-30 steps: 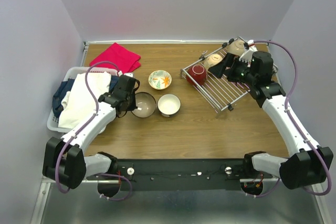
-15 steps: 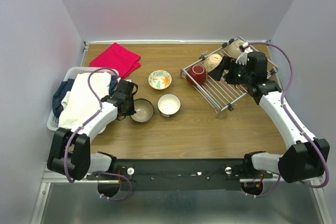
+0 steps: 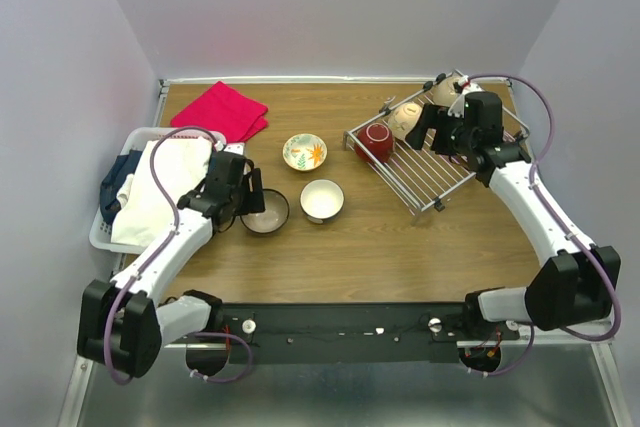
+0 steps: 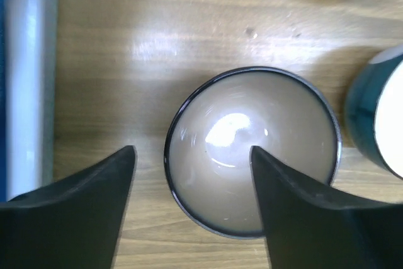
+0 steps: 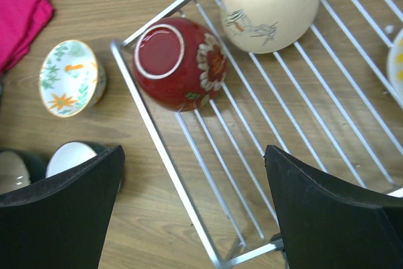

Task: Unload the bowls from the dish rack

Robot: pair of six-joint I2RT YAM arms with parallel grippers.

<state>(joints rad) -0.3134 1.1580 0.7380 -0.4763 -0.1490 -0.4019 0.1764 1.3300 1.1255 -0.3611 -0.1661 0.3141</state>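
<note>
Three bowls stand upright on the wooden table: a floral bowl (image 3: 304,151), a white-inside teal bowl (image 3: 322,200) and a dark-rimmed grey-beige bowl (image 3: 268,211). My left gripper (image 4: 192,150) is open astride the left rim of the dark-rimmed bowl (image 4: 252,149), with one finger over its inside and one outside. The dish rack (image 3: 425,172) holds a red bowl (image 5: 176,64) lying upside down, a cream bowl (image 5: 271,4) and a third bowl (image 3: 447,92) at the back. My right gripper (image 5: 193,149) hangs open above the rack's bars (image 5: 151,130), near the red bowl, holding nothing.
A white basket (image 3: 104,232) heaped with clothes sits at the table's left edge, just beside my left arm. A red cloth (image 3: 222,109) lies at the back left. Walls close in on three sides.
My left gripper has opened and let go of the dark-rimmed bowl, which now rests on the table. My right gripper has moved a little lower over the rack, still open.
</note>
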